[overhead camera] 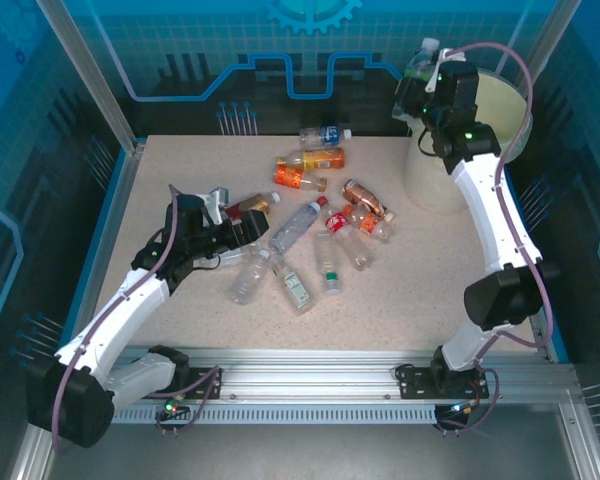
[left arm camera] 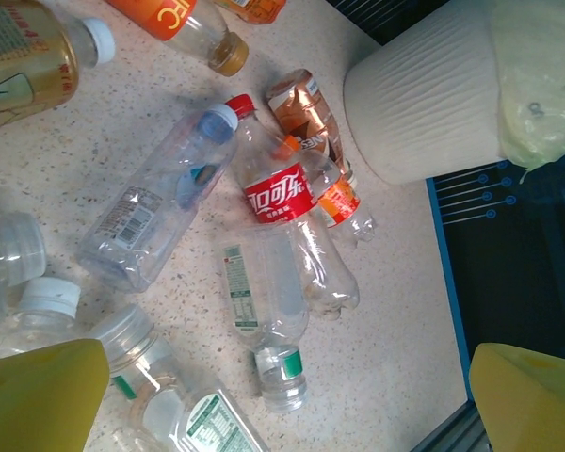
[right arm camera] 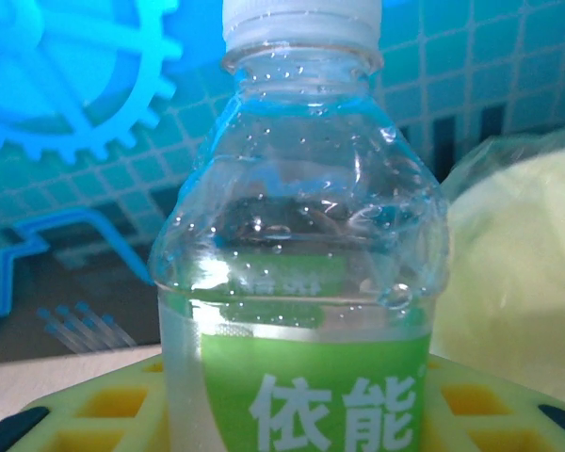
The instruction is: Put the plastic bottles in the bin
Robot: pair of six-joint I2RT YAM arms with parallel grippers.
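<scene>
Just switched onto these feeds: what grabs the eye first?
The right gripper stands out, raised at the far right and shut on a clear green-labelled bottle close beside the bin. Next comes the scatter of plastic bottles lying loose in the middle of the top view, with the open left gripper at its left edge.

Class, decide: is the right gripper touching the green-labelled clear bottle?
Touching. The right wrist view shows the green-labelled clear bottle clamped between the yellow fingers of the right gripper. The top view shows it held aloft near the bin.
</scene>
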